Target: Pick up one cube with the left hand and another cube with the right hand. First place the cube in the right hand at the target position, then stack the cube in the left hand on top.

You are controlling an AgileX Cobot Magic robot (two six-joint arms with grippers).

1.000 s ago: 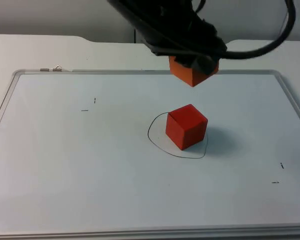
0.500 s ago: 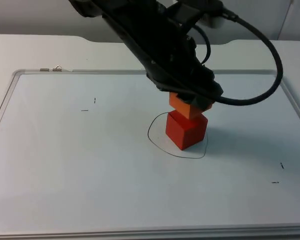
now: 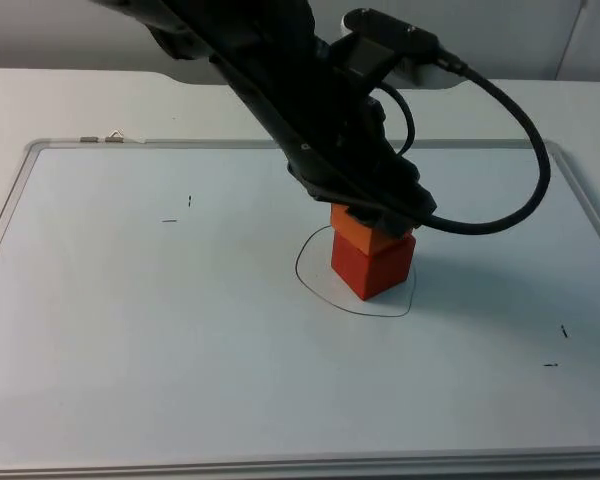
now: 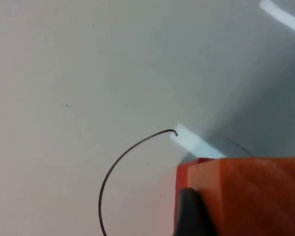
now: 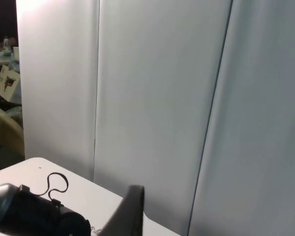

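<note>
currently the left gripper [image 3: 375, 222] is clamped on the orange cube [image 3: 365, 237], holding it directly on top of the red cube [image 3: 375, 264]. the red cube sits inside the drawn circle [image 3: 315, 285], which reads as the target position, so the first placement looks done and the stacking step is in hand. in the left wrist view the orange cube [image 4: 246, 196] is pressed against a black fingertip [image 4: 191, 214], with the arc of the circle [image 4: 118, 167] on the white board [image 4: 64, 73] just beside it. from the top view the two cubes appear touching, upper one roughly over the lower; exact alignment of edges is hidden by the arm. judgement: the grip is kept closed so the orange cube does not slide before it is seated flat; release should follow only once it rests square, since an offset could tip it off the red cube. right arm waits, away from the red cube; its wrist view looks at the grey partition wall [image 5: 157, 98]. right gripper [image 5: 130, 211]: cannot tell its state.
</note>
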